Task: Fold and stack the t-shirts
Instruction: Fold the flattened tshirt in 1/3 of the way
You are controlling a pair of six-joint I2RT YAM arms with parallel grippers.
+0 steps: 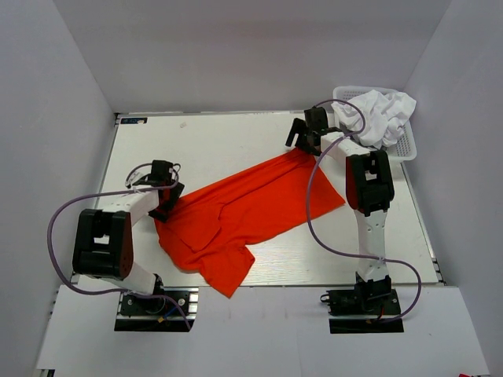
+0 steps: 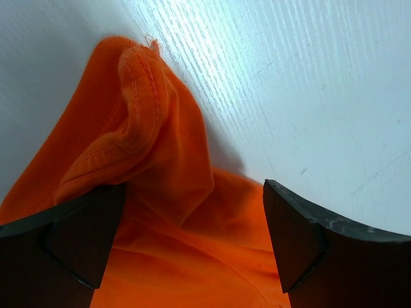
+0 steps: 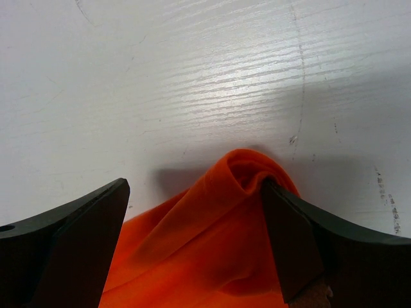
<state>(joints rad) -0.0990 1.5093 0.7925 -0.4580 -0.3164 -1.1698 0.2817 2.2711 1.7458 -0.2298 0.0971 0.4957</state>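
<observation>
The orange shirt (image 1: 244, 212) lay rumpled, slanting across the table (image 1: 204, 141). The left claw (image 1: 170, 201) hung with its jaws apart over the shirt's left edge, a bunched hem fold between them. The right claw (image 1: 302, 141) was also apart at the far corner, gripping nothing, with the cloth's peak beside one finger. To do this well, each claw probably needed to sink to the table and close on the very corner. Both could then pull outward evenly to flatten the cloth before folding. The right arm's cable (image 1: 309, 200) looped over the shirt and might snag. The white shirts (image 1: 385, 114) sat heaped in the basket (image 1: 405, 149), near the right claw.
</observation>
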